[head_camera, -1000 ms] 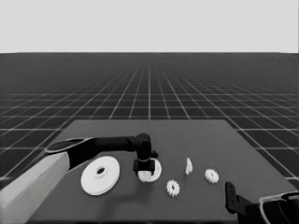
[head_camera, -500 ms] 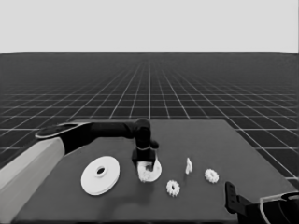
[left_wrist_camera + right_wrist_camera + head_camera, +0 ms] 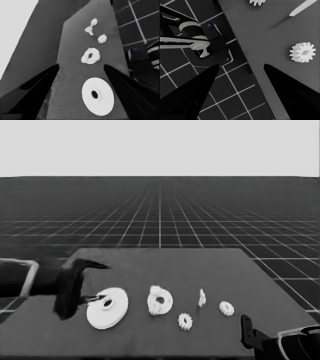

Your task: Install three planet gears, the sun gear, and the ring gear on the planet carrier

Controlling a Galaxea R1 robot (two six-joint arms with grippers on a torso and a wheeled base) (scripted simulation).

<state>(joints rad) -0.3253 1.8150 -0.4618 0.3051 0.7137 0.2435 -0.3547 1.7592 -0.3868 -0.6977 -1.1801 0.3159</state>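
Note:
The smaller round part (image 3: 160,300) lies at mid-table with lumpy toothed shapes on it; the left wrist view shows it (image 3: 90,56) the same way. Left of it lies the larger round part (image 3: 107,307) (image 3: 98,96), flat. Two gears (image 3: 185,321) (image 3: 226,308) lie loose to the right, and one shows close in the right wrist view (image 3: 302,52). My left gripper (image 3: 75,290) (image 3: 81,65) hangs open over the table's left end beside the larger round part, holding nothing. My right gripper (image 3: 247,330) (image 3: 241,65) is parked open at the near right corner.
A thin white piece (image 3: 201,297) (image 3: 300,8) stands between the smaller round part and the right-hand gear. The table's near right edge (image 3: 245,57) runs past the right gripper, with dark machinery (image 3: 207,42) beyond it over the floor grid.
My left gripper has lifted off the smaller round part and swung back left to the table's end. The smaller round part stays at mid-table. The right arm has not moved.

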